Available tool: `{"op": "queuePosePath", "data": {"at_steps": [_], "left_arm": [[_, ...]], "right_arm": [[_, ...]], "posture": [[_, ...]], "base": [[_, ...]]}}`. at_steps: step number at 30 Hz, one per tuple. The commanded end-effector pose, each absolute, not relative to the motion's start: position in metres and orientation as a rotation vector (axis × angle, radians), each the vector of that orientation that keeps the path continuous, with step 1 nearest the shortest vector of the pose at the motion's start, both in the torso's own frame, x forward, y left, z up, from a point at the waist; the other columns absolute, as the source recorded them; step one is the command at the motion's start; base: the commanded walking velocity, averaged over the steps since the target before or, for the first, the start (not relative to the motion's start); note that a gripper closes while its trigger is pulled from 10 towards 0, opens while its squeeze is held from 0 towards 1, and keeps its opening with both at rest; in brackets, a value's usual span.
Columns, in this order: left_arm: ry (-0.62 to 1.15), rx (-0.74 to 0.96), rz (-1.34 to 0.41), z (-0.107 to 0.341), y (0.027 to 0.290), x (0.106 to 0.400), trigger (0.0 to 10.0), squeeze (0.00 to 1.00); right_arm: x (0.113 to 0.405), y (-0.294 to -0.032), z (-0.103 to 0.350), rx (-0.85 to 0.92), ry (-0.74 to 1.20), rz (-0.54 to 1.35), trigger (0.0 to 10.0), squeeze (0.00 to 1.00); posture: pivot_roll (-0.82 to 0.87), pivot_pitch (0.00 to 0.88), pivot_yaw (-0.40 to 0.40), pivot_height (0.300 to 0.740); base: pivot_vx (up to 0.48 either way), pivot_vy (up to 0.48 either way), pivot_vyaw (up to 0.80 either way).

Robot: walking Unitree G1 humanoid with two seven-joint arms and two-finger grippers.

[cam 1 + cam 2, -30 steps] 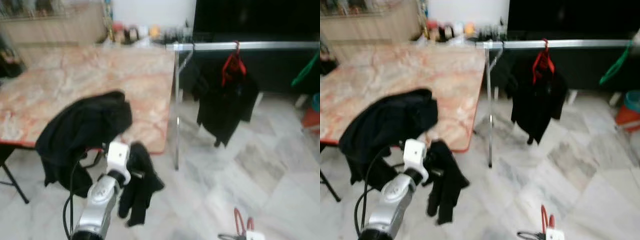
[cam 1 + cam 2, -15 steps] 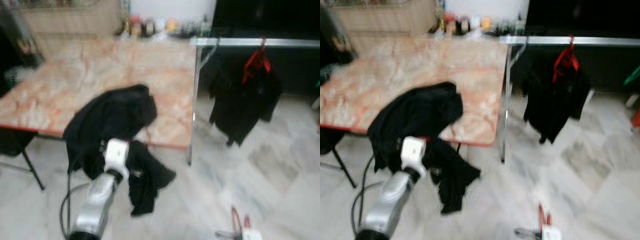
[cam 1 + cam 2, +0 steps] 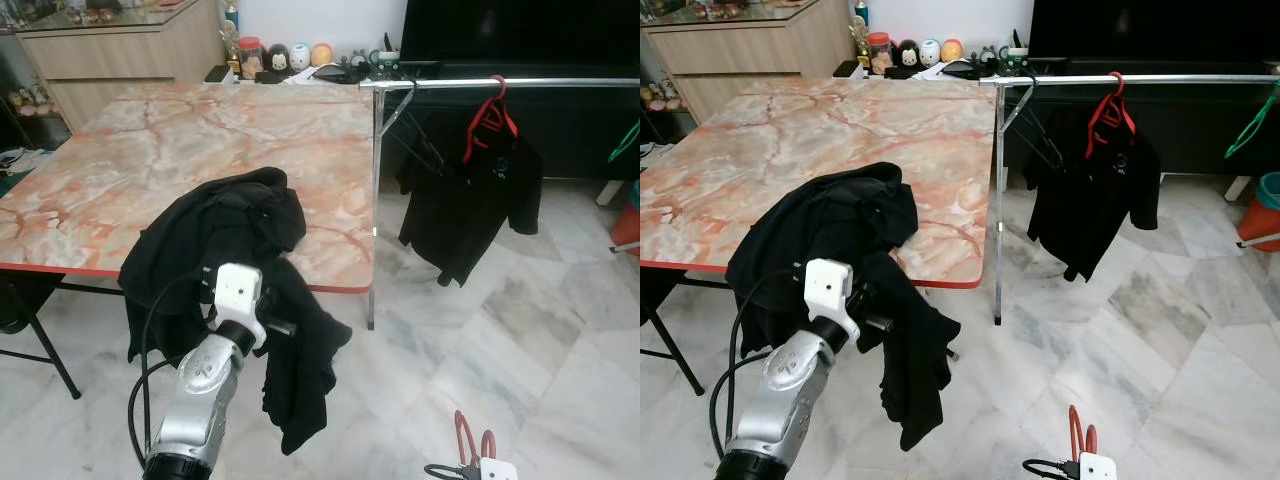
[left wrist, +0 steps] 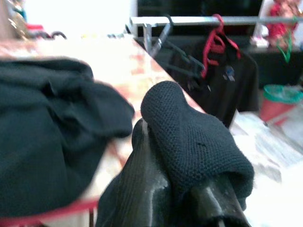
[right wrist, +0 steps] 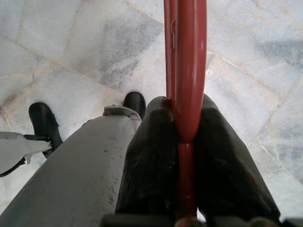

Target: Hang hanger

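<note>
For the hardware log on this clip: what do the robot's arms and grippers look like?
The left arm is a silver, rounded metal forearm ending in a white boxy wrist module, with a black cable looping alongside it. The left gripper has long black fingers with a matte, slightly textured surface. The right gripper has the same broad black fingers, and a white module with a black cable sits at its wrist.

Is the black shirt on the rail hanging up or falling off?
Hanging up. The black shirt sits on a red hanger hooked over the silver rail, clear of the floor.
</note>
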State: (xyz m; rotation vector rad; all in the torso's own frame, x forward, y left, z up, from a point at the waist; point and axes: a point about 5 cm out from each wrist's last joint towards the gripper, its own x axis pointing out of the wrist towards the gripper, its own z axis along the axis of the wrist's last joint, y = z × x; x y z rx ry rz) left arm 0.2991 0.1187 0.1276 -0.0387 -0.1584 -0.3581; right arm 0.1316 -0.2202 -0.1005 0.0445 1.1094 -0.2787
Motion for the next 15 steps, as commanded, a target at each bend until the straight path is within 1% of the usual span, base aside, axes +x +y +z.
{"op": "queuePosePath", "data": {"at_steps": [1, 4, 5, 6, 8, 10, 15], "left_arm": [[-0.333, -0.041, -0.297, 0.175, 0.126, 0.309, 10.0, 0.0], [-0.404, -0.039, -0.272, 0.198, 0.13, 0.314, 10.0, 0.0], [-0.458, -0.02, -0.251, 0.214, 0.133, 0.317, 10.0, 0.0], [-0.458, -0.02, -0.251, 0.214, 0.133, 0.317, 10.0, 0.0], [-0.509, -0.038, -0.192, 0.231, 0.142, 0.321, 10.0, 0.0], [-0.536, -0.057, -0.124, 0.242, 0.152, 0.324, 10.0, 0.0], [-0.558, -0.079, -0.09, 0.253, 0.159, 0.323, 10.0, 0.0]], "right_arm": [[0.131, -0.222, -0.1, 0.045, 1.108, -0.286, 10.0, 0.0], [0.131, -0.222, -0.1, 0.045, 1.108, -0.285, 10.0, 0.0], [0.131, -0.221, -0.1, 0.046, 1.108, -0.283, 10.0, 0.0], [0.131, -0.221, -0.1, 0.046, 1.108, -0.283, 10.0, 0.0], [0.131, -0.221, -0.1, 0.047, 1.108, -0.282, 10.0, 0.0], [0.132, -0.221, -0.1, 0.049, 1.107, -0.282, 10.0, 0.0], [0.132, -0.221, -0.1, 0.049, 1.108, -0.28, 10.0, 0.0]], "posture": [[0.1, 0.0, 0.023, 0.74], [0.1, 0.0, 0.023, 0.74], [0.1, 0.0, 0.025, 0.74], [0.1, 0.0, 0.025, 0.74], [0.09, 0.0, 0.027, 0.74], [0.09, 0.0, 0.026, 0.74], [0.1, 0.0, 0.023, 0.74]], "base": [[0.0, 0.0, 0.0], [0.0, 0.0, 0.0], [0.0, 0.0, 0.0], [0.0, 0.0, 0.0], [0.0, 0.0, 0.0], [0.0, 0.0, 0.0], [0.0, 0.0, 0.0]]}}
